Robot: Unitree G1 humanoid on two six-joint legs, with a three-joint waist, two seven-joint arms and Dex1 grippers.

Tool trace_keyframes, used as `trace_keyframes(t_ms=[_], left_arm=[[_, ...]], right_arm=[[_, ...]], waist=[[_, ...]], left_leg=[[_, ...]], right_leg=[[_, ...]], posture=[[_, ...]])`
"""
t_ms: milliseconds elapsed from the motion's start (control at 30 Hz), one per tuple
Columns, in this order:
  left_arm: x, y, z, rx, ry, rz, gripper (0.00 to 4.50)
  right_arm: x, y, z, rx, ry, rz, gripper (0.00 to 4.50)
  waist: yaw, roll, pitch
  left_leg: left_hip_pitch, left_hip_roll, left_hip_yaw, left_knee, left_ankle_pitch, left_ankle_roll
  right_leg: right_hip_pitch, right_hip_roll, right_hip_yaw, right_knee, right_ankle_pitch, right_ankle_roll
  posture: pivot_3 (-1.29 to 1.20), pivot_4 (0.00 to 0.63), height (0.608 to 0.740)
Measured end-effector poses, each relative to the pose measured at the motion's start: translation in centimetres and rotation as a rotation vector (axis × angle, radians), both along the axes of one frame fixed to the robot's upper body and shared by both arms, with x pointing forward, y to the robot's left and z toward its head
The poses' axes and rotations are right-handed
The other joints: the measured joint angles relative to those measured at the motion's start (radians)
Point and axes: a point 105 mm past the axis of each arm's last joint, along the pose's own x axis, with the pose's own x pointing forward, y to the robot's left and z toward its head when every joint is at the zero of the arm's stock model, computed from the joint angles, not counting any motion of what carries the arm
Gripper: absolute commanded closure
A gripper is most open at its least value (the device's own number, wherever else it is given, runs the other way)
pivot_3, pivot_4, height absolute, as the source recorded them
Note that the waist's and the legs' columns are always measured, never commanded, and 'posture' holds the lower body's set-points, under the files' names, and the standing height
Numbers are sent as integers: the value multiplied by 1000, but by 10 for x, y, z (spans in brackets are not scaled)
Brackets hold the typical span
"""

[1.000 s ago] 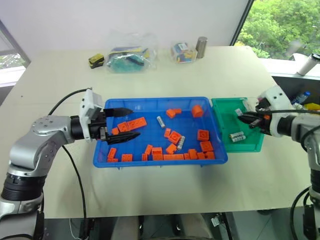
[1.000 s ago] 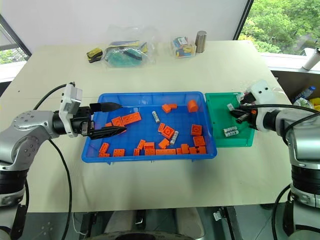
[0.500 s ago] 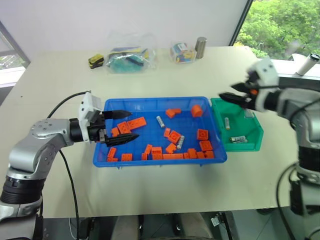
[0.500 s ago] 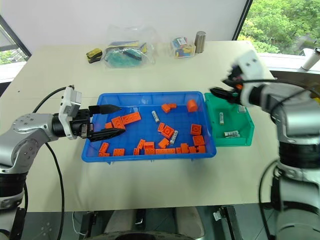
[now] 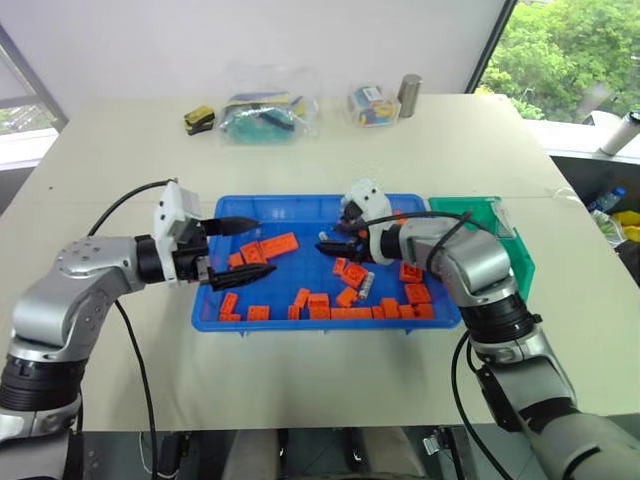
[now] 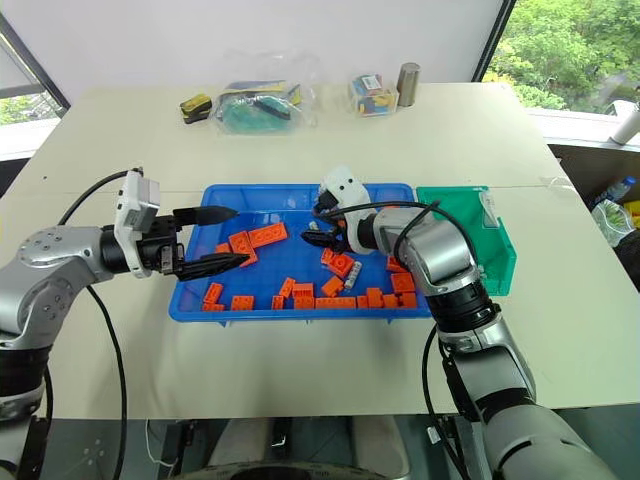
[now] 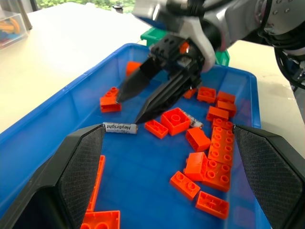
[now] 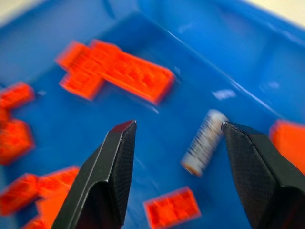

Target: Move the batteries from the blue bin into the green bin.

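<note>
The right gripper (image 5: pixel 328 240) has its two black fingers spread with nothing between them, tips angled down over the middle of the large shallow bright blue plastic bin (image 5: pixel 300 204). Just beyond those tips, a small silver-grey cylindrical battery with printed lettering (image 8: pixel 205 142) lies flat on the blue floor, untouched; the left wrist view has the same battery (image 7: pixel 120 127) beside the tips, clear of both fingers. A second silver-grey battery (image 5: pixel 364 285) lies among the orange plastic toy bricks (image 5: pixel 347 272) nearer the right end of the bin, just on the near side of the right gripper.

The left gripper (image 5: pixel 240 248) also has its fingers spread and empty, pointing right and roughly level over the left end of the blue bin, with a long flat orange brick (image 5: pixel 279 244) just off its tips. It stands well apart from the right gripper.

More orange bricks sit in a loose row along the bin's near wall and in a cluster at the near right corner.

The small, deeper green plastic bin (image 5: pixel 474 208) touches the right end of the blue bin; the right arm crosses in front of it, so I cannot tell what lies inside.

Both bins rest on a pale beige table (image 5: pixel 300 370). At its far edge lie clear plastic bags of small items (image 5: pixel 260 108), a little yellow and black object (image 5: pixel 199 119) and an upright grey metal cylinder (image 5: pixel 408 94).
</note>
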Motion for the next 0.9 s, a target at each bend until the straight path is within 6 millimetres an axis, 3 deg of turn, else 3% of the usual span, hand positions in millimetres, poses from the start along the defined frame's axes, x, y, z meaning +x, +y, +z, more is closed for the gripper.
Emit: trace_keyframes(t_ms=[167, 300, 400, 533, 900], left_arm=[[-1, 0, 1, -5, 3, 9, 0], [-1, 1, 1, -8, 8, 15, 0], [-1, 1, 0, -7, 11, 17, 0], [-1, 2, 1, -4, 10, 20, 0], [-1, 1, 1, -13, 9, 17, 0]], right_arm=[[3, 10, -28, -4, 70, -14, 1611], [14, 13, -29, -7, 52, -26, 1611], [21, 15, -30, -16, 34, -35, 2367], [25, 13, -32, -27, 26, -43, 4282], [21, 12, -24, -23, 32, -33, 4282]], waist=[[-5, 0, 0], [-4, 0, 0], [-4, 0, 0], [-2, 0, 0], [-2, 0, 0]], left_leg=[[1, 0, 0, 0, 1, -1], [1, 0, 0, 2, 1, 0], [1, 0, 0, 4, 1, 0], [1, 0, 0, 5, 1, 0], [0, 0, 0, 5, 1, 0]], right_leg=[[-1, 1, 0, 3, 0, 0], [-1, 1, 0, 5, 0, 0], [-1, 1, 0, 7, 0, 0], [-1, 1, 0, 8, 0, 0], [-1, 1, 0, 8, 0, 0]], posture=[[0, 150, 740], [0, 150, 740], [0, 150, 740], [0, 150, 740], [0, 150, 740]])
